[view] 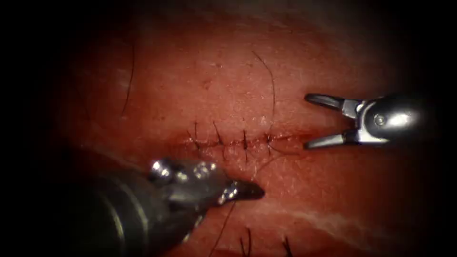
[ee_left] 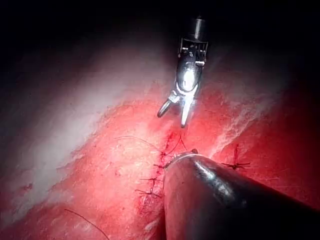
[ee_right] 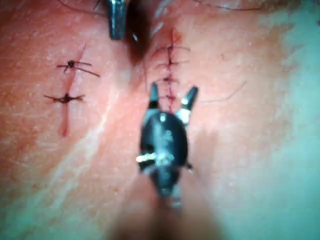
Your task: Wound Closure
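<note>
Tissue (view: 200, 85): soft, wet, tears easily | cut (view: 238, 142) stitched, thread (view: 272, 95) trailing up from it, thin, slippery | right tool (view: 314, 121) wide, empty, at the cut's right end | left tool (view: 247, 190) closed, seemingly holding the thread, below the cut | needle unseen

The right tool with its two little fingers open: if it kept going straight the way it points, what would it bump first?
Probably the stitched cut: the empty right tool points along it, though its height is unclear.
</note>
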`<act>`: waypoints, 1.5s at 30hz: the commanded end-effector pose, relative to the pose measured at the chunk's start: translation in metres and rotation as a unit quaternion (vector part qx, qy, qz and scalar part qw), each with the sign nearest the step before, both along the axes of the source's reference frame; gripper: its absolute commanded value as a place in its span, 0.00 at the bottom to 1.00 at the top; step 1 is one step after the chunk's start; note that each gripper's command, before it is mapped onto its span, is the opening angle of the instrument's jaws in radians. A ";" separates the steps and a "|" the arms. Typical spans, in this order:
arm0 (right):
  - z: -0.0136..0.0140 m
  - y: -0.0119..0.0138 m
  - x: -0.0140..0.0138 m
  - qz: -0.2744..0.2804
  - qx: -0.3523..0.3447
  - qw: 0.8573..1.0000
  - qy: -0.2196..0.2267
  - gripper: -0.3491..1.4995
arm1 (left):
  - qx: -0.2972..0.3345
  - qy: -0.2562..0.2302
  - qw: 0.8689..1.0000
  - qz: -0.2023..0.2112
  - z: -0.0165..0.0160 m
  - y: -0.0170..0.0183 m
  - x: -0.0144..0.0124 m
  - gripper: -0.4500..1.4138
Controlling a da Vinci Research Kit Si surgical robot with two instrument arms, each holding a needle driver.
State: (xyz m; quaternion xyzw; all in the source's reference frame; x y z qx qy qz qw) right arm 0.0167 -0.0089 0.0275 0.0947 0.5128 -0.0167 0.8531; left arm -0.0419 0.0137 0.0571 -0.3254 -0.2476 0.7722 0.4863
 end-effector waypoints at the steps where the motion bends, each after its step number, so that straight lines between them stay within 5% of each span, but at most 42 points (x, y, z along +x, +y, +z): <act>1: -0.0003 -0.0017 0.0005 -0.014 0.006 1.000 -0.005 0.68 | 0.000 -0.001 1.000 0.002 0.0008 -0.0004 -0.0008 0.00; 16: 0.0001 -0.0036 0.0040 -0.087 -0.006 0.994 -0.063 0.58 | -0.007 0.001 1.000 0.004 0.0008 -0.0004 -0.0015 0.00; 19: 0.0009 -0.0037 0.0045 -0.095 -0.014 0.993 -0.069 0.35 | -0.010 0.002 1.000 0.006 0.0006 -0.0005 -0.0015 0.00; 21: 0.0012 -0.0037 0.0048 -0.110 -0.016 0.991 -0.078 0.00 | -0.015 0.003 1.000 0.008 0.0005 -0.0006 -0.0015 0.00; 30: -0.0002 -0.0026 0.0039 -0.118 -0.020 0.990 -0.069 0.00 | -0.114 0.010 0.990 0.084 0.0010 -0.0003 -0.0015 0.00; 31: -0.0004 -0.0024 0.0037 -0.115 -0.021 0.991 -0.069 0.00 | -0.126 0.011 0.988 0.093 0.0010 -0.0003 -0.0015 0.05; 33: -0.0006 -0.0022 0.0035 -0.110 -0.022 0.991 -0.068 0.00 | -0.162 0.016 0.979 0.121 0.0012 -0.0001 -0.0015 0.38; 37: -0.0005 -0.0010 0.0030 -0.093 -0.023 0.993 -0.064 0.00 | -0.180 0.014 0.977 0.113 0.0015 0.0001 -0.0014 0.66; 45: 0.0002 0.0007 0.0023 -0.070 -0.025 0.995 -0.062 0.00 | -0.182 0.011 0.976 0.119 0.0019 -0.0022 0.0006 0.73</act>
